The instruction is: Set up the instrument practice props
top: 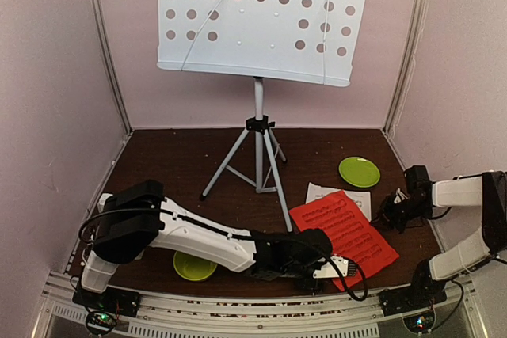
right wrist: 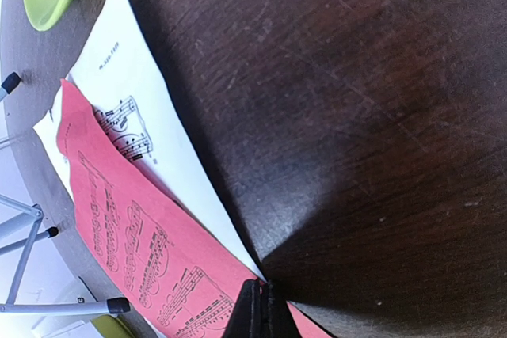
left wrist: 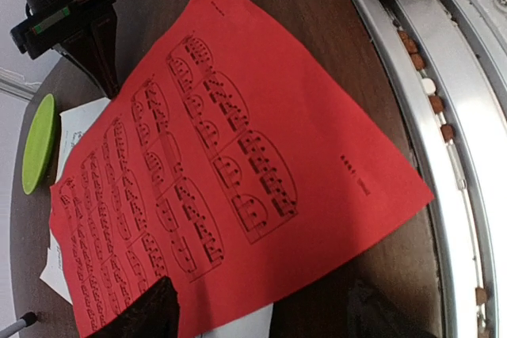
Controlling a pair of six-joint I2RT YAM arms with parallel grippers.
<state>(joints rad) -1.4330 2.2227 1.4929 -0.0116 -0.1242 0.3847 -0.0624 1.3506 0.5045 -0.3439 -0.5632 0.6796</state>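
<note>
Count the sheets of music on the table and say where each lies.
2. The red sheet lies right of the stand; the white sheet lies beneath it, only its far edge and near-left corner showing. Others could be hidden underneath.

The left arm (top: 206, 239) stretches low from the near-left corner along the near edge, elbow raised by its base, forearm pointing right. The left gripper (left wrist: 261, 318) sits past the middle of that edge, jaws wide apart. The right arm (top: 463, 195) is folded at the right edge, with the right gripper (right wrist: 255, 310) aimed inward and its fingers pressed together.
</note>
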